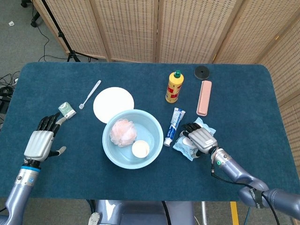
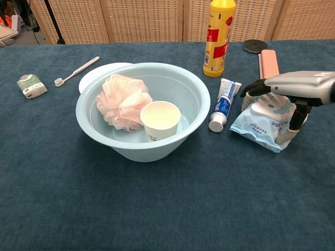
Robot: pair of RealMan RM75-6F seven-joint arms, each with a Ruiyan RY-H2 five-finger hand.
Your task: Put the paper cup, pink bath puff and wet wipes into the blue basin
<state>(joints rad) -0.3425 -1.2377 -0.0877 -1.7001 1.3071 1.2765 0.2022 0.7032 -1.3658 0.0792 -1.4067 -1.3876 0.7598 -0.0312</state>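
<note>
The paper cup (image 2: 160, 120) and pink bath puff (image 2: 123, 101) sit inside the blue basin (image 2: 196, 93), while the wet wipes (image 2: 261, 123) remain out on the table, just beside the toothpaste tube (image 2: 224, 104), and the right hand (image 2: 285, 89) lies over the pack with fingers curling down its far side and thumb at the near edge, judged to be a closing grasp for the lift. The left hand (image 1: 41, 139) shows only in the head view, fingers spread, holding nothing. Both views show the pack's near edge on the cloth.

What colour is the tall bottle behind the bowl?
The bottle is yellow with a red label; the chest view shows it best.
</note>
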